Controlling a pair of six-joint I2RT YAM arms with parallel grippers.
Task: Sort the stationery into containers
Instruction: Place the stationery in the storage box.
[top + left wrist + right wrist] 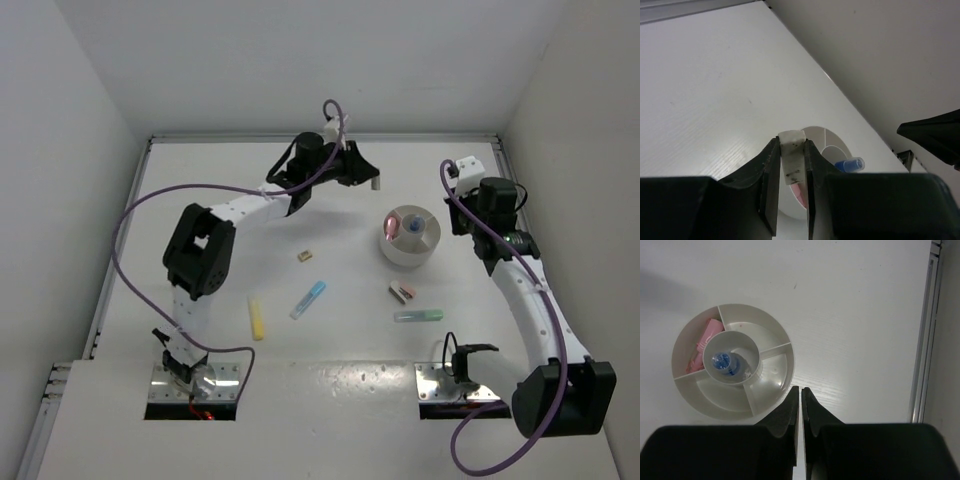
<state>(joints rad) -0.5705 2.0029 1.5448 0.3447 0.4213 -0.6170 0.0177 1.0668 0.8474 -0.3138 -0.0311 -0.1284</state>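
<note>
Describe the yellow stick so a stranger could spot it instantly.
Find the left arm's base in the top view. Just right of it, slightly farther in, lies the yellow stick. It alone is yellow; the neighbouring blue stick lies slanted.

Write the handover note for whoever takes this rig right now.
Left hand: shut on a white eraser, not yet over the dish.
Right hand: shut, empty, high to the right of the dish.
Done: pink stick in an outer compartment, blue-capped bottle in the dish's centre.
Left: drop the eraser, then sort the tan block, yellow stick, blue stick, brown-pink block and green stick, all lying on the table.
</note>
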